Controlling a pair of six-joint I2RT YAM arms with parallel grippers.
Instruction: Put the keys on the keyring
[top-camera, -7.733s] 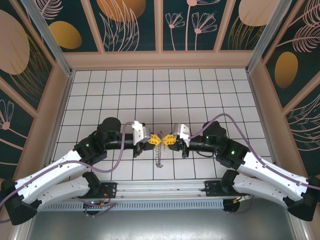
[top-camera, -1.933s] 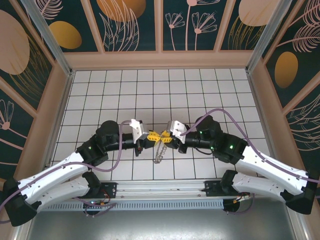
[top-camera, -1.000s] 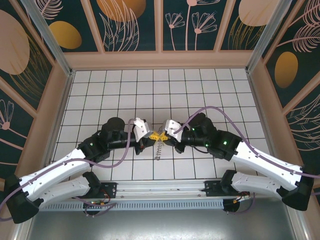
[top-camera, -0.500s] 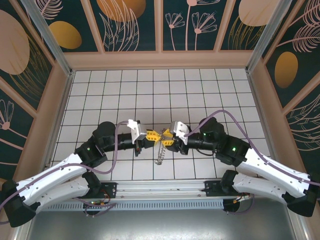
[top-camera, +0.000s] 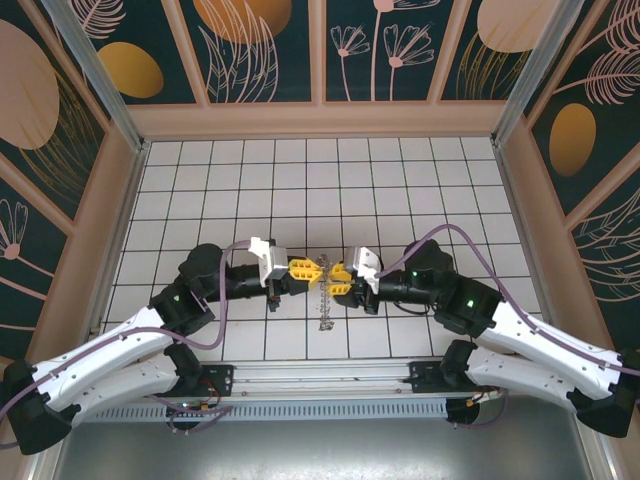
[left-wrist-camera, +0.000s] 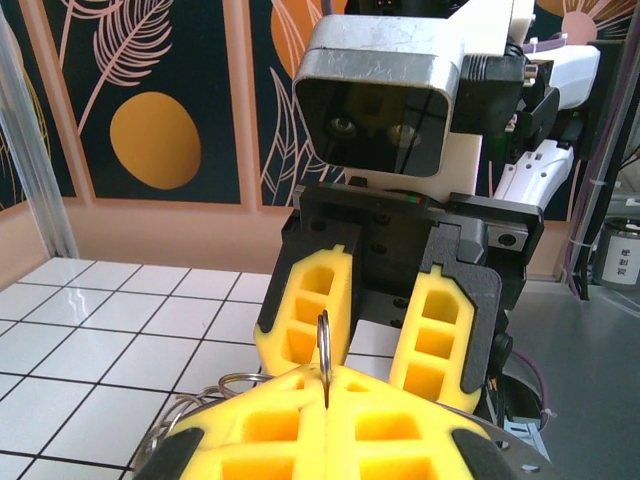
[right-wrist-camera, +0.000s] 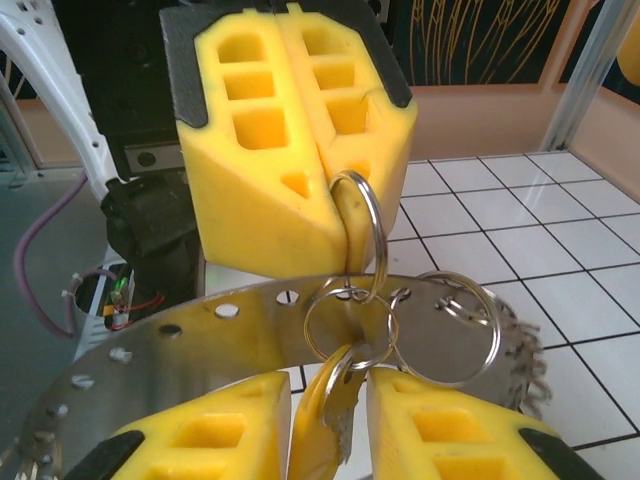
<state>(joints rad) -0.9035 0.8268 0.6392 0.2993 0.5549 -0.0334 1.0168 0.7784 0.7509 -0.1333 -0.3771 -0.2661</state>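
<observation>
My left gripper (top-camera: 308, 268) (left-wrist-camera: 325, 385) is shut on a small silver split ring (left-wrist-camera: 323, 345) (right-wrist-camera: 362, 225) that stands edge-on between its yellow pads. From that ring hang more linked rings and the keyring (right-wrist-camera: 200, 345) (top-camera: 322, 308), a flat band with small holes along its rim. A key (right-wrist-camera: 325, 430) with a yellow-tan head dangles from one small ring (right-wrist-camera: 345, 320). It hangs in the gap between the fingers of my right gripper (right-wrist-camera: 328, 425) (top-camera: 338, 275) (left-wrist-camera: 378, 320), which faces the left one and stands open.
White tiled floor (top-camera: 400, 200) stretches to the low tan walls (top-camera: 320, 120) around the cell. Both arms (top-camera: 150, 330) (top-camera: 520, 330) meet over the near middle tiles. Another loose split ring (right-wrist-camera: 450, 315) hangs at the band's right.
A moment ago the yellow tips were pressed together; now the right gripper has drawn back slightly and a small gap shows. The keyring still hangs below the left gripper.
</observation>
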